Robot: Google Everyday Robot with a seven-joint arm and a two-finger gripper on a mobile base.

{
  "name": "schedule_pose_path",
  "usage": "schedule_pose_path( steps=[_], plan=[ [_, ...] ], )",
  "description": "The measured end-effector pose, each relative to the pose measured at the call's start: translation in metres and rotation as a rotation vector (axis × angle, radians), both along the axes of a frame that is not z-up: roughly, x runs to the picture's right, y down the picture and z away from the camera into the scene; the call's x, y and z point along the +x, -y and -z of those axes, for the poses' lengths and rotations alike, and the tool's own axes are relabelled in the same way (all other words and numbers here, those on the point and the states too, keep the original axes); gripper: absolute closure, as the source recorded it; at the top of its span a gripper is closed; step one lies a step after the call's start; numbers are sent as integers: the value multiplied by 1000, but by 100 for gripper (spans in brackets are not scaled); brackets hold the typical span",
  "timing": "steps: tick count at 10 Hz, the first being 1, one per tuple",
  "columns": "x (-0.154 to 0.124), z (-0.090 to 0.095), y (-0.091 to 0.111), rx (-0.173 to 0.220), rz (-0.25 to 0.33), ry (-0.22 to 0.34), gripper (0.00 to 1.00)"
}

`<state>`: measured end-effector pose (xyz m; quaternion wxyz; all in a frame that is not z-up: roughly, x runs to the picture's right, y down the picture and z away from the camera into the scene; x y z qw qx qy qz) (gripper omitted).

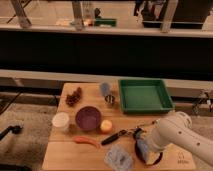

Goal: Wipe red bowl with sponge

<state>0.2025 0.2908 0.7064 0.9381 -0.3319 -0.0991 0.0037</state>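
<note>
The dark red bowl [88, 118] stands upright on the left half of the wooden table [65, 157]. A blue-grey spongy pad [119, 156] lies flat near the front edge, right of the bowl. My gripper [142, 148] hangs at the end of the white arm [175, 136], low over the table just right of the pad and well right of the bowl. A blue piece shows at the gripper; I cannot tell whether it is held.
A green tray [145, 95] sits at the back right. Around the bowl are a white cup [61, 121], a yellow ball [106, 126], an orange-red chili [86, 141], a black-handled tool [116, 137], a metal cup [110, 99] and a brown cluster [74, 96].
</note>
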Motion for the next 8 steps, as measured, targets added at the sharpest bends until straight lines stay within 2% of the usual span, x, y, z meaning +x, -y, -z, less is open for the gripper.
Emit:
schedule_pose_path(
  steps=[4, 6, 8],
  plan=[
    [-13, -9, 7, 8, 20, 19, 100],
    [-17, -5, 11, 11, 10, 36, 100],
    [-11, -6, 12, 9, -7, 25, 100]
  ],
)
